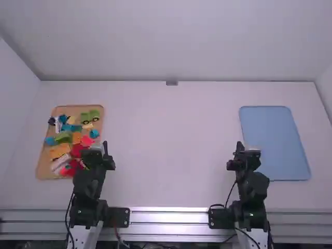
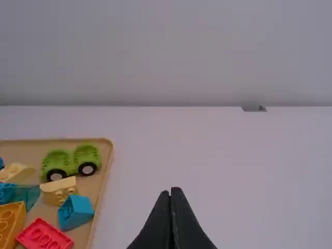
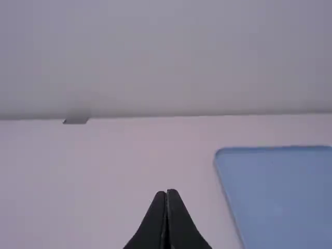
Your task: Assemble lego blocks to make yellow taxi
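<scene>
At the left of the desk (image 1: pixel 171 155) lies a tan tray (image 1: pixel 78 109) with a jumble of lego blocks, where the taxi's parts are likely to be found. In its far right corner sits a green wheeled piece (image 2: pixel 71 162), its long axis running roughly across the desk and its wheels facing the arms' side. Just nearer the arms come a pale yellow block (image 2: pixel 59 190) and a blue sloped block (image 2: pixel 76 211), and nearer again a red block (image 2: pixel 45 236) lying at a slant. An orange-yellow block (image 2: pixel 10 223) lies to the left of the red one.

The left fingers (image 2: pixel 170 189) are pressed together with nothing between them, beside the tray's right edge. From there the green wheeled piece lies ahead and somewhat to the left, so the left arm is plainly the nearer one. If that piece is to be the taxi's base, the left fingers would need to part, go forward and left, and straddle it across its shorter side; closing along its length could prove too wide. The pale yellow block, close beside it, could be nudged on the way down.

Well to the right, the right fingers (image 3: pixel 167 191) are also pressed together on nothing, near a blue tray (image 1: pixel 275 145) and far from every block.
</scene>
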Action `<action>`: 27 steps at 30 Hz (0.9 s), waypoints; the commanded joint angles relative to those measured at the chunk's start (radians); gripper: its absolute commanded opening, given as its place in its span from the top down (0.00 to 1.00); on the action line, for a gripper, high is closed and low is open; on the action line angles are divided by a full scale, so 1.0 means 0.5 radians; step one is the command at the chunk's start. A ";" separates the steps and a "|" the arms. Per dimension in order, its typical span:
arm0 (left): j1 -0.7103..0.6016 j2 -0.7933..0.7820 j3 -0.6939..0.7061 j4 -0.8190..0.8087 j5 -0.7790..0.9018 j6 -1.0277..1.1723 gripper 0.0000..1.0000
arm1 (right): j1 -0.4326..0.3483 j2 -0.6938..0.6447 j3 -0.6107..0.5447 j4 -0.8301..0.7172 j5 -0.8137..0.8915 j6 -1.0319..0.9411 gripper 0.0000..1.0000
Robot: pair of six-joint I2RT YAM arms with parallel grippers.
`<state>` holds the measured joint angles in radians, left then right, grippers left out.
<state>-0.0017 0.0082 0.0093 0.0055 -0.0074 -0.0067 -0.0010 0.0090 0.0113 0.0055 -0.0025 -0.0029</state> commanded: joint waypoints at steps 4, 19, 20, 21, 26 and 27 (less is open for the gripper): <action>-0.001 0.006 0.008 -0.001 -0.002 0.000 0.99 | 0.000 0.009 0.010 0.002 -0.008 -0.003 0.99; 0.011 0.304 0.336 -0.079 -0.035 -0.040 0.86 | 0.055 0.490 0.496 -0.075 -0.231 -0.141 0.87; 0.012 0.342 0.374 -0.087 -0.037 -0.044 0.85 | 0.064 0.554 0.558 -0.081 -0.254 -0.153 0.85; 0.012 0.371 0.401 -0.093 -0.039 -0.047 0.84 | 0.071 0.598 0.601 -0.086 -0.270 -0.163 0.84; 0.018 0.589 0.601 -0.132 -0.094 -0.074 0.77 | 0.128 0.978 0.981 -0.129 -0.375 -0.199 0.77; 0.020 0.662 0.667 -0.152 -0.129 -0.083 0.74 | 0.148 1.105 1.109 -0.150 -0.391 -0.201 0.74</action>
<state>-0.0006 0.2924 0.2806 -0.0612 -0.0376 -0.0341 0.0566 0.4744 0.4484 -0.0620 -0.1581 -0.0895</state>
